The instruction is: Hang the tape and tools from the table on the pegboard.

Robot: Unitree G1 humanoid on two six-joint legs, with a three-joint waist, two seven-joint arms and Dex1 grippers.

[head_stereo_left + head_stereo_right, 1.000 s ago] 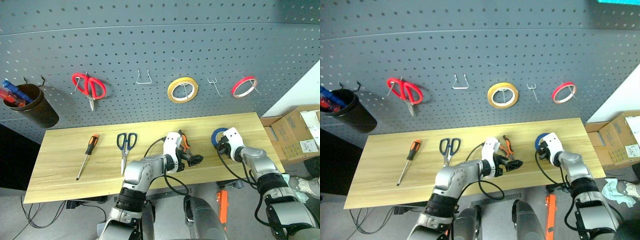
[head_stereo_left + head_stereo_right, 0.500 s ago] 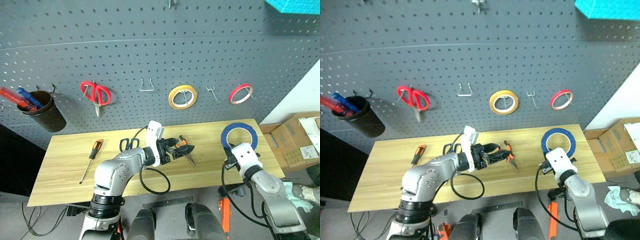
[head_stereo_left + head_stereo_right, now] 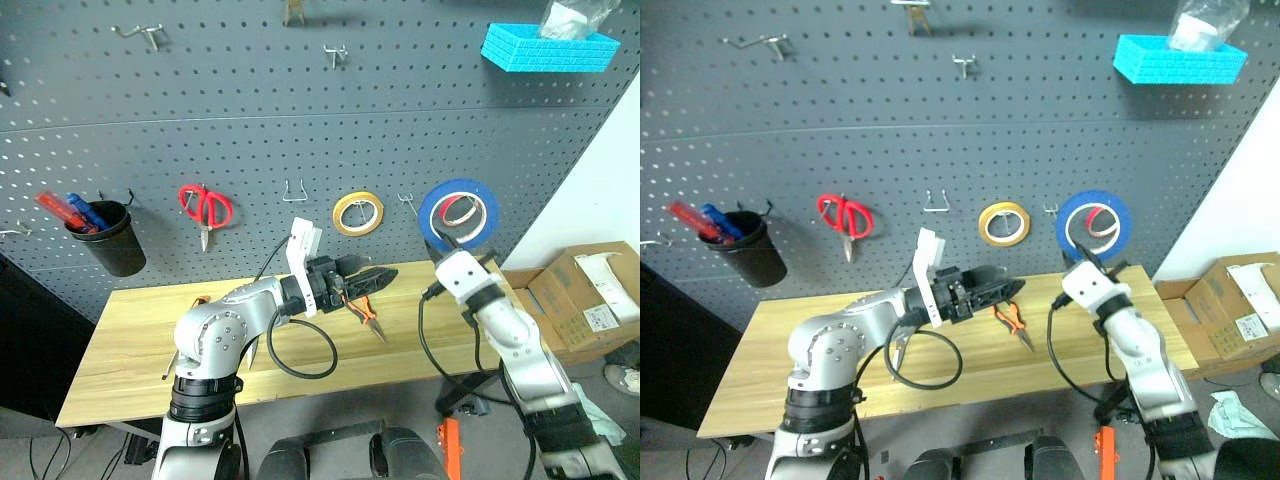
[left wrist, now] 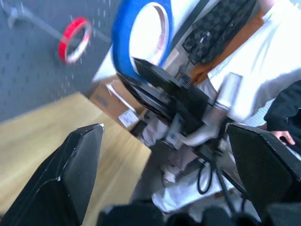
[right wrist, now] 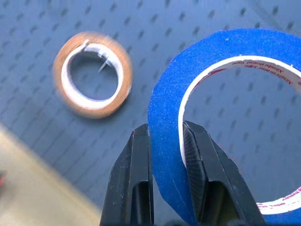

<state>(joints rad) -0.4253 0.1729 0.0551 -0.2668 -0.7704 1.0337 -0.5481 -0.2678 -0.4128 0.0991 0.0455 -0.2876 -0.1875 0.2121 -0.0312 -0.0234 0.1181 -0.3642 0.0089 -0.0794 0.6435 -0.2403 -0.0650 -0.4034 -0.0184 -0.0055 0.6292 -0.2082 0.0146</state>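
The blue tape (image 3: 428,215) is up in front of the pegboard (image 3: 250,120), overlapping the red roll (image 3: 460,212). My right gripper (image 3: 447,243) is shut on its lower rim, one finger (image 5: 141,160) on each side of the band (image 5: 164,113). At mid-table my left gripper (image 3: 375,275) hangs open and empty, pointing right. Below it the orange-handled pliers (image 3: 368,318) lie on the table (image 3: 120,340). The screwdriver's orange handle (image 3: 197,300) peeks out beside the left arm. That arm hides the dark-handled scissors.
On the pegboard hang red-handled scissors (image 3: 205,207), an empty wire hook (image 3: 293,190), a yellow roll (image 3: 358,213) and a black cup (image 3: 112,238) of pens. A blue basket (image 3: 548,45) sits high right. Cardboard boxes (image 3: 585,295) stand right of the table, and a person in white (image 4: 282,56) is there.
The view has tilted upward. My right gripper lifted the blue tape off the table to the pegboard. My left gripper rose off the tabletop, still open.
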